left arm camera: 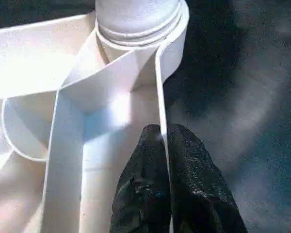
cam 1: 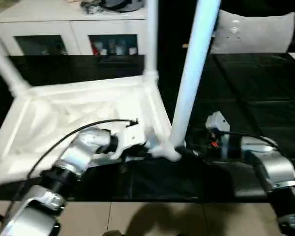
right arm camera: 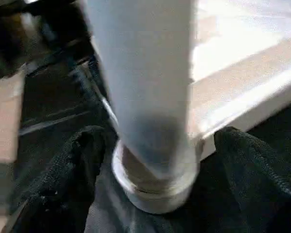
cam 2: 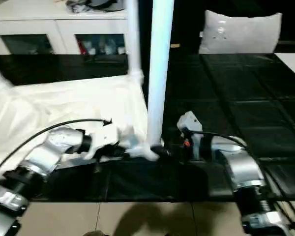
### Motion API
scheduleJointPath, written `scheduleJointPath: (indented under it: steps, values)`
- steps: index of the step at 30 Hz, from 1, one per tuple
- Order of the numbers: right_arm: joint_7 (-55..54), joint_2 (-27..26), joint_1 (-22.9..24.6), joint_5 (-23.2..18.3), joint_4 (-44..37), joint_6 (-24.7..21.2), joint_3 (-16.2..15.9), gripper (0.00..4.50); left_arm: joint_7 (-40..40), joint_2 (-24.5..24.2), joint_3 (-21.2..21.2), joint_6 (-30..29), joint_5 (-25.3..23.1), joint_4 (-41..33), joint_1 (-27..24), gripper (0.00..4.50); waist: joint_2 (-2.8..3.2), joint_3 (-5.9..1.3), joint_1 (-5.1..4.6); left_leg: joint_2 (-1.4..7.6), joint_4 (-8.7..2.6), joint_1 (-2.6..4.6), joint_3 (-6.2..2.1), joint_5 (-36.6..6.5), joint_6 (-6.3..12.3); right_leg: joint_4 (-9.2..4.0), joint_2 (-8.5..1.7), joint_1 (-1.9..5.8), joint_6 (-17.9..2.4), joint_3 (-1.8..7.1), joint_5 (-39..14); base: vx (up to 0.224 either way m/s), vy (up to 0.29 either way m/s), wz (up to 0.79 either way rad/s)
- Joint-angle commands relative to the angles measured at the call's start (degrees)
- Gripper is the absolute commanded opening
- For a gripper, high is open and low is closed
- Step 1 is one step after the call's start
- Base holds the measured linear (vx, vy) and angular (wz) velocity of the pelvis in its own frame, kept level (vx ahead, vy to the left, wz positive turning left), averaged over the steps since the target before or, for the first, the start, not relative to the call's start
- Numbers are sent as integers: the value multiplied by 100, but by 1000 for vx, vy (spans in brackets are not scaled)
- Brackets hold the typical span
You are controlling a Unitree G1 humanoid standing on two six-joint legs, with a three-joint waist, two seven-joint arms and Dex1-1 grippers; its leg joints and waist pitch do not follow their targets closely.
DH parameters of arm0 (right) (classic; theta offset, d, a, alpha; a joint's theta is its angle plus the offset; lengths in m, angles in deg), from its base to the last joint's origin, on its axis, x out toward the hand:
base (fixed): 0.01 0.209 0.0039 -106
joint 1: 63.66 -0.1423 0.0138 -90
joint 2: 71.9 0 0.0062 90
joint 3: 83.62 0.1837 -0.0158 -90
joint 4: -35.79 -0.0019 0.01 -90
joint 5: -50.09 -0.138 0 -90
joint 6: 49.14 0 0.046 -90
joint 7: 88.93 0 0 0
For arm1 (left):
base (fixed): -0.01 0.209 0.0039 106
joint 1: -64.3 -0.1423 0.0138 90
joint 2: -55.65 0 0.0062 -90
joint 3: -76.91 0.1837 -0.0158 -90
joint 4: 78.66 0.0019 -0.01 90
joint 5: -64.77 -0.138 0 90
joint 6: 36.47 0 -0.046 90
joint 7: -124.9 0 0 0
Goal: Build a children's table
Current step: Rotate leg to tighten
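The children's table (cam 1: 83,115) lies upside down on the black-covered work surface (cam 1: 255,98), its ribbed underside facing up. Three legs show standing in its corner sockets: the near-corner leg (cam 1: 194,73) rises tall from the socket closest to the robot, a second leg (cam 1: 151,37) stands at the corner behind it, and a third leg (cam 1: 5,66) slants up from the far corner on the robot's left. In the left wrist view the near socket (left arm camera: 136,22) holds the leg's base, and the table's thin rim wall (left arm camera: 161,97) runs down from it. The left gripper (left arm camera: 164,145) is clenched on that rim wall, one black finger on each side of it, just beside the near-corner leg. The right gripper (right arm camera: 155,160) sits on the other side of the same leg, its two black fingers (right arm camera: 72,160) spread wide apart to either side of the leg's base and not pressing it. Beyond the table, past the far edge of the black surface, stands a white cabinet (cam 1: 73,34) with glass doors, and a white cushion (cam 1: 255,32) rests to the cabinet's right.
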Motion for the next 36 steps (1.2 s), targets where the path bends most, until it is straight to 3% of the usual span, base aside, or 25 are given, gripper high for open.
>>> scheduleJointPath:
  steps: [1, 5, 10, 11, 17, 26, 30, 33, 36]
  values:
    - [369, 59, -55, -117, -123, -17, -161, 375, -400, -101, 218, 245, -4, -284, 30, 0, -65, -374, 4, 137, -382, -21, 36, -1063, 500, -419, -324, 348, -973, 301, -1775, 0, 0, 0]
    - [740, 123, -76, -225, -189, -136, -329, 340, -773, -249, 362, 343, 41, -402, -25, 0, -68, -379, 60, 145, -381, -14, 36, -1035, 462, -401, -334, 346, -1010, 310, -1748, 0, 0, 0]
    - [999, 141, -115, -240, -173, -92, -458, 292, -904, -258, 410, 472, 54, -405, -35, 0, -72, -373, 85, 143, -380, -17, 41, -1041, 433, -410, -337, 343, -978, 314, -1837, 0, 0, 0]
    - [1059, 139, -121, -258, -167, -101, -488, 292, -919, -252, 419, 492, 62, -399, -33, 0, -98, -372, 88, 135, -380, -23, 43, -1040, 422, -418, -335, 349, -934, 312, -1906, 0, 0, 0]
    - [1191, 118, -120, -300, -177, -154, -556, 229, -942, -231, 444, 497, 88, -429, -42, 0, -92, -381, 99, 133, -374, -22, 40, -972, 405, -414, -331, 343, -884, 313, -1938, 0, 0, 0]
    - [1259, 93, -19, -405, -285, -243, -586, 201, -848, -176, 389, 436, 134, -431, -76, 0, -90, -387, 111, 127, -364, -27, 42, -912, 414, -399, -322, 349, -900, 310, -1844, 0, 0, 0]
    - [741, -175, 36, -437, -336, -442, -477, 200, -535, 43, 210, -120, 312, -601, -121, 0, -88, -382, 109, 131, -367, -24, 43, -928, 392, -405, -328, 347, -891, 310, -1896, 0, 0, 0]
    - [-60, -528, -45, -234, -167, -543, -389, 199, -165, 223, 146, -487, 260, -684, -113, 0, -90, -352, 69, 102, -380, -20, 41, -1072, 319, -454, -324, 335, -784, 294, -2269, 0, 0, 0]
    - [-1280, -1077, -257, 44, 233, -697, -219, 199, 444, 580, 69, -978, 146, -742, -52, 0, -87, -331, -54, 62, -394, -34, 14, -1221, 159, -500, -319, 341, -587, 248, -2732, 0, 0, 0]
